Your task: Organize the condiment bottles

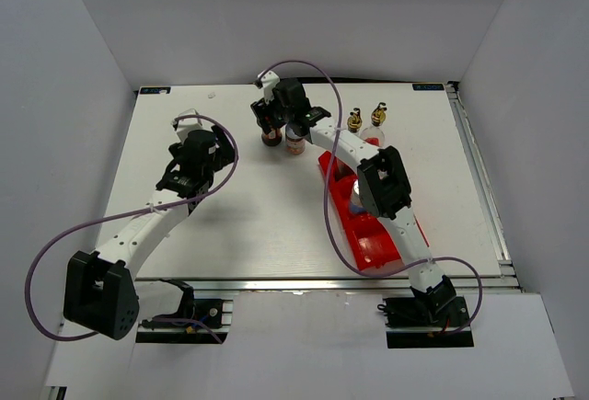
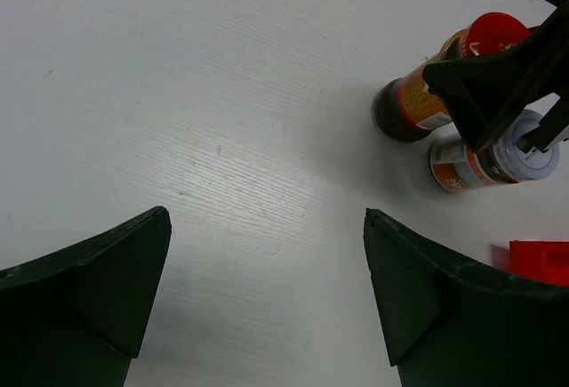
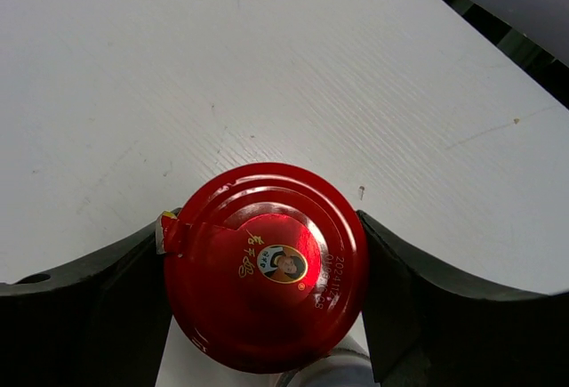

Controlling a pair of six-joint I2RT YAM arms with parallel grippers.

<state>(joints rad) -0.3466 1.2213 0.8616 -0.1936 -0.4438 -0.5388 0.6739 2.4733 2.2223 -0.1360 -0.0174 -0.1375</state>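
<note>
The red-lidded dark jar [image 1: 271, 137] stands on the white table at the back middle. My right gripper [image 1: 270, 125] is shut on it; in the right wrist view both fingers [image 3: 89, 316] press the sides of the red lid [image 3: 267, 262]. The grey-lidded small jar [image 1: 294, 143] stands just right of it, as the left wrist view [image 2: 476, 163] shows. Two clear glass bottles with gold stoppers [image 1: 354, 124] [image 1: 376, 117] stand further right. A pale shaker [image 1: 355, 194] lies in the red bin, partly hidden by my right arm. My left gripper [image 1: 210, 150] [image 2: 267, 298] is open and empty above bare table.
The long red plastic bin [image 1: 373, 239] lies at an angle on the right half of the table, under my right arm; its corner shows in the left wrist view [image 2: 538, 261]. White walls enclose the table on three sides.
</note>
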